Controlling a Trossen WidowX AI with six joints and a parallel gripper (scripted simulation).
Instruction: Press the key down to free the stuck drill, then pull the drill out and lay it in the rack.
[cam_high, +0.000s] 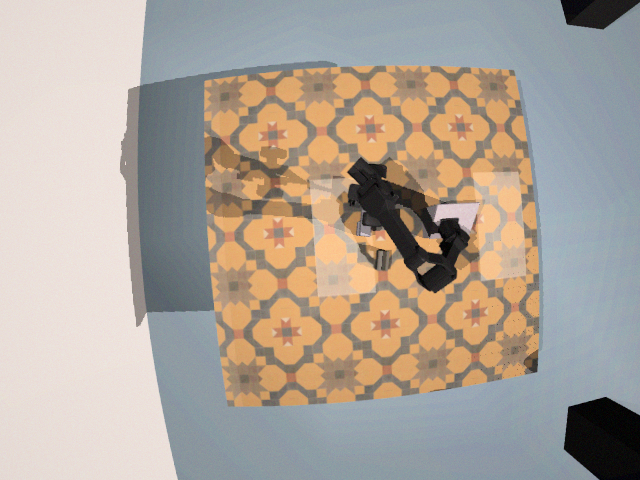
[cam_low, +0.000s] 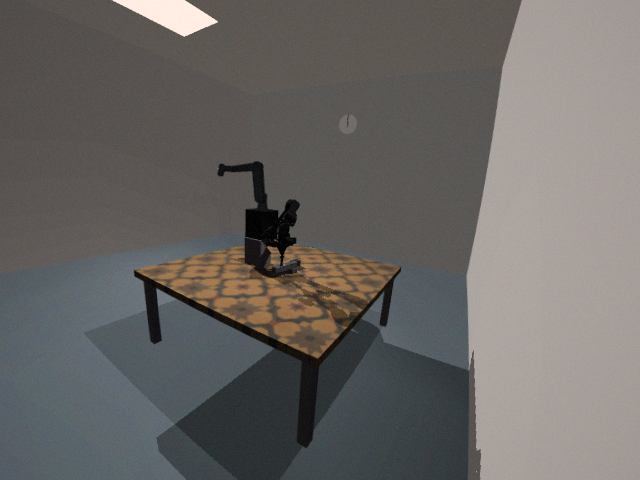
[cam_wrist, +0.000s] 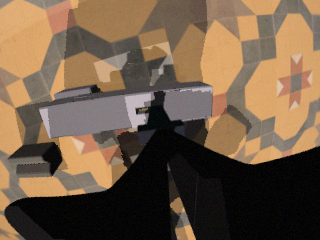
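Note:
A long grey fixture (cam_wrist: 90, 119) (cam_low: 292, 267) lies on the table, with a paler middle section and a small yellowish mark in a dark slot. A dark upright piece (cam_wrist: 157, 116) shows at its middle, just beyond the fingertips; I cannot tell whether it is the key or part of the drill. My gripper (cam_wrist: 163, 136) (cam_low: 282, 252) is shut and empty, pointing down over the fixture's near side. Contact with the dark piece cannot be made out. In the top view the arm hides much of the fixture (cam_high: 363, 230). A small dark grooved block (cam_wrist: 34, 159) (cam_high: 382, 259), possibly the rack, lies nearby.
The patterned table (cam_high: 289, 372) (cam_low: 242, 310) carries everything. A pale upright panel (cam_high: 460, 212) (cam_low: 253, 251) stands by the arm's base. The folded arm (cam_high: 398, 232) reaches over the table between the base and the fixture. Two pale translucent rectangles (cam_high: 336, 281) (cam_high: 501, 258) mark the tabletop.

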